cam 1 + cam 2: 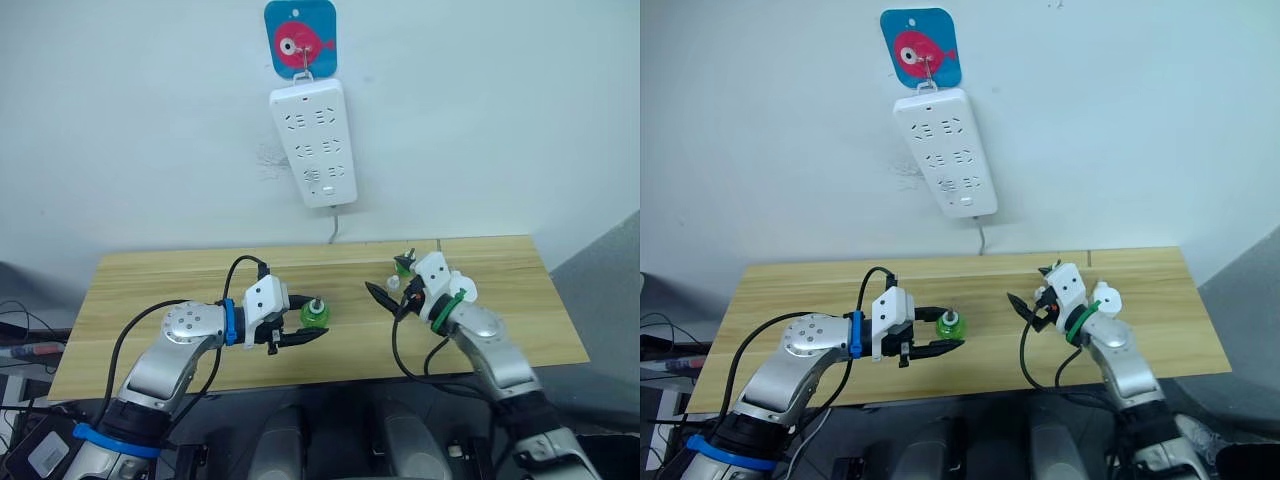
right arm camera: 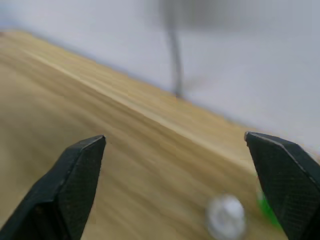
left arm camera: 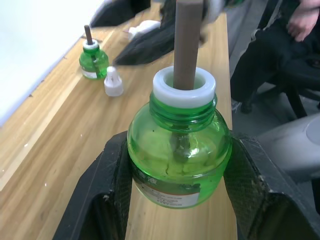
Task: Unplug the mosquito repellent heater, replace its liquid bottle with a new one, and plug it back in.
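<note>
The left end effector (image 1: 305, 325) gripped a green translucent plastic liquid bottle (image 3: 179, 150) with a brown wick over the light wooden surface (image 1: 150, 290); the right end effector (image 2: 175, 185) hung spread and empty; the bottle-swap step seemed underway, though I could not make out the heater, the next move calling for the right end effector to come over and grasp the held bottle

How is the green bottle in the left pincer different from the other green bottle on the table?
The held bottle sits between the left pincer's fingers; the far bottle stands free on the table, a white cap beside it. The held bottle is near the table's middle; the far one is beside the right pincer. Both are green with brown wicks.
</note>
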`<action>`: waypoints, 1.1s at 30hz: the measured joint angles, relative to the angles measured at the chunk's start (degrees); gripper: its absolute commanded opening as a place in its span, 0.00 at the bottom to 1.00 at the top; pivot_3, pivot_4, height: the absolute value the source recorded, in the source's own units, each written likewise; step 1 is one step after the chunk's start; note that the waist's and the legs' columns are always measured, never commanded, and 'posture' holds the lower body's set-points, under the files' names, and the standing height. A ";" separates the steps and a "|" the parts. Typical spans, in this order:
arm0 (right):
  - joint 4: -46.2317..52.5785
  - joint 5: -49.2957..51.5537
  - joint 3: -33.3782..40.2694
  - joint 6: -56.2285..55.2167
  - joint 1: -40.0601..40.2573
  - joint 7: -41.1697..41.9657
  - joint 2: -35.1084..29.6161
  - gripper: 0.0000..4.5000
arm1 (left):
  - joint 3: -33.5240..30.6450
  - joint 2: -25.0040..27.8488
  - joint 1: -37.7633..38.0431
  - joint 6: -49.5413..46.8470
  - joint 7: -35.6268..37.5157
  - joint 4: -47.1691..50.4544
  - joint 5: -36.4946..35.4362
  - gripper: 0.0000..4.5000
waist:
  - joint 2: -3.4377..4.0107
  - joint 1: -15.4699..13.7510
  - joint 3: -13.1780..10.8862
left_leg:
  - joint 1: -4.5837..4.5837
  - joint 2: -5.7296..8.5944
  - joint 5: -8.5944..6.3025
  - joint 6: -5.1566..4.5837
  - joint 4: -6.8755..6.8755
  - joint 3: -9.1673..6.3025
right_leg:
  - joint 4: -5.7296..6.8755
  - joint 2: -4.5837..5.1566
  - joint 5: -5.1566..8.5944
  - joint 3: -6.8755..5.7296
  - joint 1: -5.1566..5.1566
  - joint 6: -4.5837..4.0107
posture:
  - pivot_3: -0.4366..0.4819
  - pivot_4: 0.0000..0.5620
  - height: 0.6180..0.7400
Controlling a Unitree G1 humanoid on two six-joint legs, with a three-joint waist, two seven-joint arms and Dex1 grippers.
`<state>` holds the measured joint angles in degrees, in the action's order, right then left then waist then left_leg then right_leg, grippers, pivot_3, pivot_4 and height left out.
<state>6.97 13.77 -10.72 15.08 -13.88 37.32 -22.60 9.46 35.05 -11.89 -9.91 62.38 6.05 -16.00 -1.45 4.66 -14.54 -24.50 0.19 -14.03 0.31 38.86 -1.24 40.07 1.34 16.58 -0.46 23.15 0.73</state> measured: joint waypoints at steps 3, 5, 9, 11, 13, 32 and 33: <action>12.02 5.78 -1.95 10.03 -1.03 6.89 -6.86 1.00 | 0.15 -0.23 -1.60 -0.06 1.44 -0.09 -0.64 0.49 | 0.00 0.02 0.00 | 0.00 0.00 0.00 0.00 0.00 -0.03 | -0.03 0.00 0.00 -0.05 -0.01 0.00 | 0.29 0.43 1.00; 17.07 9.06 -2.80 15.70 -3.59 9.71 -8.88 1.00 | 0.46 -0.90 -3.54 -0.06 2.43 -0.09 -0.79 0.49 | 0.00 0.09 0.00 | 0.00 0.00 0.00 0.00 0.01 -0.04 | -0.03 -0.01 0.00 -0.05 -0.01 0.00 | 0.27 0.42 1.00; 19.93 12.21 -4.69 21.85 -6.84 10.98 -8.44 1.00 | 1.76 -2.94 -5.72 -0.10 3.42 -0.02 -0.92 0.49 | -0.01 0.13 0.00 | -0.02 0.01 0.00 0.00 0.00 -0.04 | -0.07 -0.01 0.00 -0.05 0.00 0.00 | 0.26 0.42 1.00; 19.60 12.18 -5.23 23.16 -7.33 10.50 -7.50 1.00 | 2.03 -3.21 -5.97 -0.14 3.47 -0.03 -0.93 0.49 | -0.01 0.17 0.00 | -0.03 0.01 0.00 0.00 0.00 -0.02 | -0.08 -0.01 0.00 -0.03 0.00 0.00 | 0.26 0.41 1.00; 18.41 11.92 -5.94 23.42 -8.48 9.64 -5.85 1.00 | 2.15 -3.67 -6.28 -0.14 3.47 -0.01 -0.93 0.49 | -0.01 0.23 0.00 | -0.03 0.01 0.00 0.00 0.01 -0.02 | -0.07 -0.01 0.00 -0.03 0.01 0.00 | 0.26 0.41 1.00; 16.88 8.71 -7.39 19.85 -8.54 7.90 -3.44 0.18 | 2.08 -4.04 -6.38 -3.42 3.26 0.30 -3.40 0.49 | -0.01 0.26 0.00 | -0.03 0.01 0.00 0.00 0.01 -0.03 | -0.07 -0.01 0.00 -0.04 0.01 0.00 | 0.27 0.41 1.00; 16.88 8.78 -7.37 19.80 -8.54 7.91 -3.43 0.18 | 2.03 -4.00 -6.38 -4.20 3.26 0.49 -3.85 0.49 | -0.01 0.26 0.00 | -0.03 0.01 0.00 0.00 0.01 -0.03 | -0.07 -0.01 0.00 -0.04 0.01 0.00 | 0.26 0.40 1.00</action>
<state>23.84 22.54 -18.09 34.88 -22.41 45.23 -26.02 11.49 31.05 -18.27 -14.11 65.65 6.55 -19.85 -1.46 4.92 -14.54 -24.53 0.20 -14.03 0.31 38.86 -1.27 40.00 1.33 16.58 -0.49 23.16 0.73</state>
